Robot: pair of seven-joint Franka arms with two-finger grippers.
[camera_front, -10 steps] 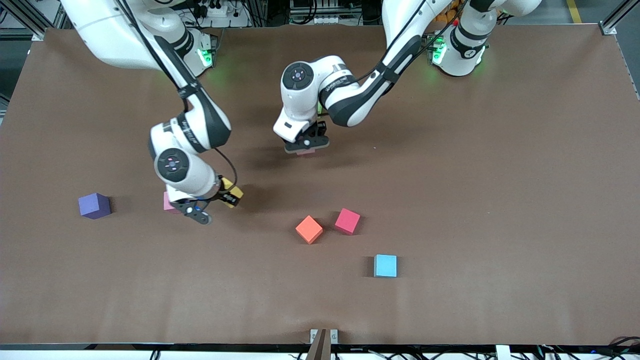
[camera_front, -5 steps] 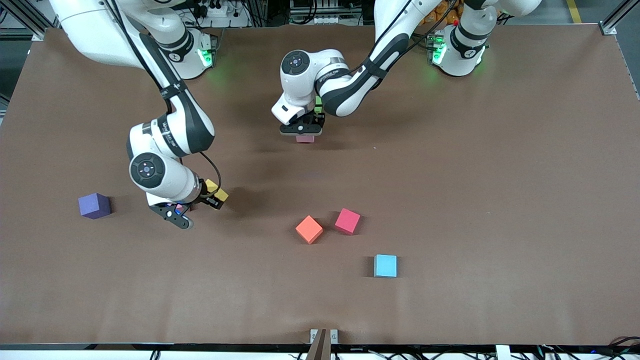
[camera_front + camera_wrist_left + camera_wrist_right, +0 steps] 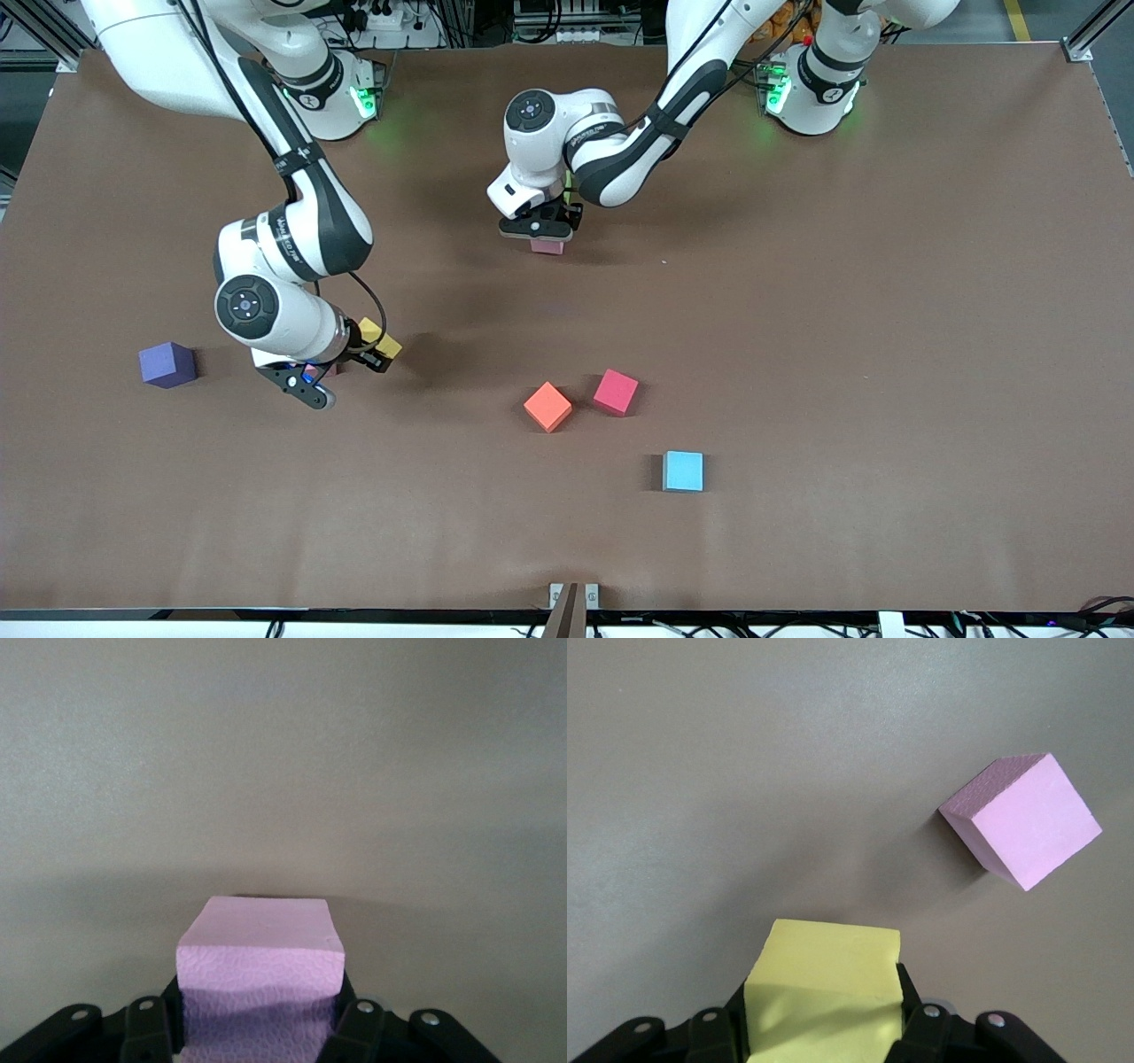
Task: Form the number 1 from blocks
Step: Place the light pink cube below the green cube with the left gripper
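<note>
Over the tabletop [image 3: 797, 354], both claws pinched blocks: left claw [image 3: 538, 232] pink [image 3: 259, 979], right claw [image 3: 368, 350] yellow [image 3: 824, 992]; no "1" was formed yet.

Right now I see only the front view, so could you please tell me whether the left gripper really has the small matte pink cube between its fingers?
Observer: Yes. The left wrist view shows the left gripper shut on the small matte pink cube.
Operator: Thank you. What is the right gripper holding?
Observer: The right gripper is shut on the small matte yellow cube.
Operator: Is another block touching that one?
Observer: No. The second pink cube lies on the brown table, apart from the yellow cube and turned at an angle to it.
</note>
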